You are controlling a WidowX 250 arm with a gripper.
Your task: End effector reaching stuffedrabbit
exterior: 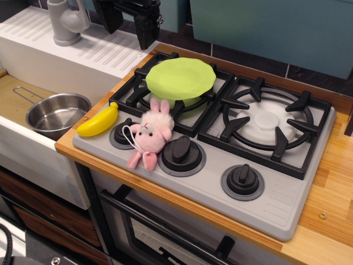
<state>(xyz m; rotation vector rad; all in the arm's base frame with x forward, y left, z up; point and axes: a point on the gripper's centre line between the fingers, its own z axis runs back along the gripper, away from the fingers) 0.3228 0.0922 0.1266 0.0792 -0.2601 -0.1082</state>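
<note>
The stuffedrabbit (151, 136) is a small pink plush with a white face and two upright ears. It lies on the grey stove panel between the left knob (122, 136) and the middle knob (182, 151), with its legs dangling toward the front edge. The end effector (129, 26) is a black blocky gripper at the top of the view, above the drainboard and the stove's back left corner. It is far behind the rabbit and high above it. Its two fingers stand apart with nothing between them.
A yellow toy banana (98, 121) lies just left of the rabbit at the stove's edge. A green plate (181, 79) sits on the back left burner. A steel pot (57, 115) sits in the sink, with a grey faucet (66, 22) behind it. A third knob (242, 181) is to the right.
</note>
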